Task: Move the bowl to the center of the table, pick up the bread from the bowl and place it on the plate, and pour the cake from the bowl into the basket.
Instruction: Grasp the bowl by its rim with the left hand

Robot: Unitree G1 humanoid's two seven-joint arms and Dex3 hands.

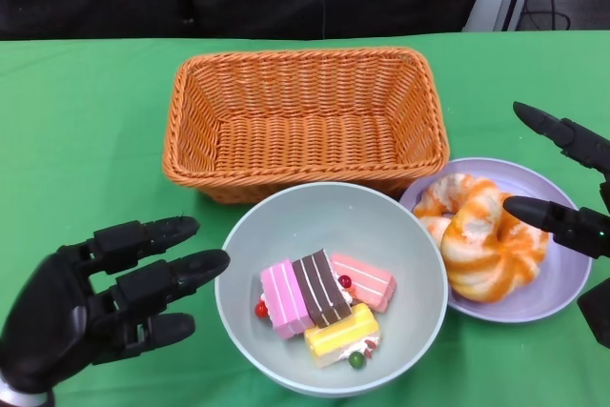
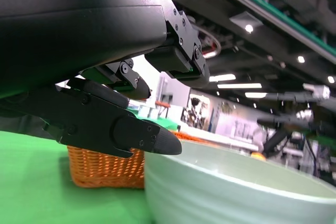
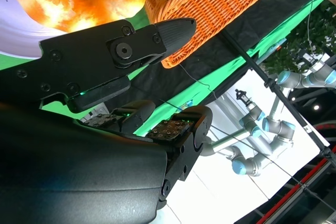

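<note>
With the bread (image 1: 484, 235) already lying on the lilac plate (image 1: 562, 288) at right, the pouring step appears next. The left hand (image 1: 105, 297) hovers just beside the pale green bowl (image 1: 286, 226), fingers spread and empty; the right hand (image 1: 570, 188) hangs over the plate, fingers apart, holding nothing. The smooth, round bowl sits near the table's middle, carrying glossy striped cake slices (image 1: 324, 304) in pink, brown and yellow. Just beyond it stands the rectangular, orange woven basket (image 1: 195, 131) on green cloth (image 1: 76, 131). The next move likely calls for a firm rim grip and a tilt over the basket's near wall.
</note>
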